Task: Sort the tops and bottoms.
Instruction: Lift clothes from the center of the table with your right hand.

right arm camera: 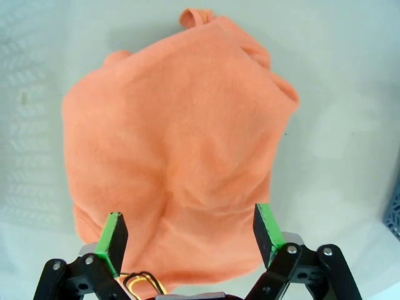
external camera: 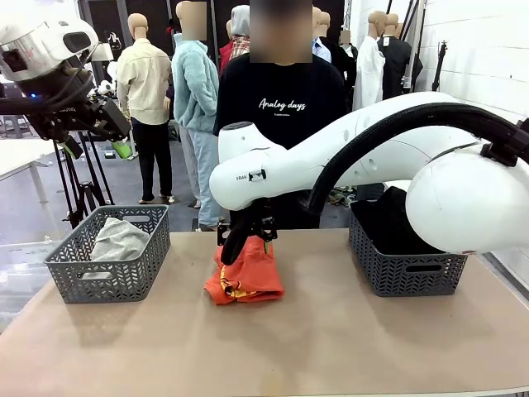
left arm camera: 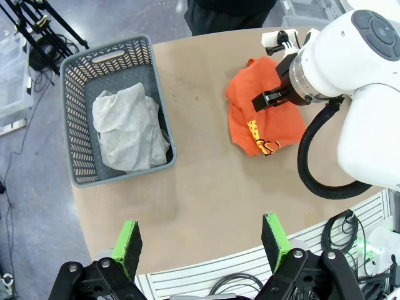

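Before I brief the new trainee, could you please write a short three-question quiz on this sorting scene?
1. True or false: the orange-red top lies inside a basket.
2. Which garment lies in the left basket? A) light grey top B) black bottoms C) nothing
3. Fill in: the right gripper stands ____ above the orange-red top.

Key:
1. False; it lies on the table between the baskets.
2. A
3. open, jaws apart over the cloth.
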`<state>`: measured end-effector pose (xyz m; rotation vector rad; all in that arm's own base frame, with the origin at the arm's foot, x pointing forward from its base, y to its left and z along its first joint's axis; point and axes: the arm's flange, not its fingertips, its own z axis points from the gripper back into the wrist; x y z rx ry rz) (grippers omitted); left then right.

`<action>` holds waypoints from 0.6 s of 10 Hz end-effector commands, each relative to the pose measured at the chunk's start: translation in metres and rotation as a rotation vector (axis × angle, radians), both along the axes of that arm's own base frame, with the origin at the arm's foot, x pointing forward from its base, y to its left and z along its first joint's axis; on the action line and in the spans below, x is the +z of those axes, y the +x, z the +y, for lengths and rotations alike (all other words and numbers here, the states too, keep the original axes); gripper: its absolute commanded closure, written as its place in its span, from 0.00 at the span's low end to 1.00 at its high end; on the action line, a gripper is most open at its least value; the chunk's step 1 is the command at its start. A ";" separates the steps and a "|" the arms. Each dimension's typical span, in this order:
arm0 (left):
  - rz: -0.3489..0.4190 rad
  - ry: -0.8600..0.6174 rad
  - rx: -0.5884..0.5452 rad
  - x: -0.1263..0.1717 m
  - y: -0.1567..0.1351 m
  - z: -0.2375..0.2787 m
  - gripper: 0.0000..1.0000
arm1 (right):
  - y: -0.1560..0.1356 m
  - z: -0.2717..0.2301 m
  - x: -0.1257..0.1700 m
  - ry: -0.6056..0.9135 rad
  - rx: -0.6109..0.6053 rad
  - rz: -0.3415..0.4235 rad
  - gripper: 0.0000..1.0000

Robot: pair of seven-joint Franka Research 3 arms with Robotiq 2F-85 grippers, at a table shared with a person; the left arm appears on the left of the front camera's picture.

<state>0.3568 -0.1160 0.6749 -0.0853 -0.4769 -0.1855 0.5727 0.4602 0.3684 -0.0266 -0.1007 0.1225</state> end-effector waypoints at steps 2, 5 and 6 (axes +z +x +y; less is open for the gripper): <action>-0.001 -0.004 -0.018 0.001 0.000 0.003 0.00 | 0.000 -0.011 -0.020 -0.005 -0.023 0.010 0.00; -0.001 -0.004 -0.018 0.001 0.000 0.003 0.00 | 0.009 -0.017 -0.037 0.004 -0.042 0.039 0.00; -0.001 -0.004 -0.018 0.001 0.000 0.003 0.00 | 0.011 -0.018 -0.040 0.008 -0.039 0.053 0.00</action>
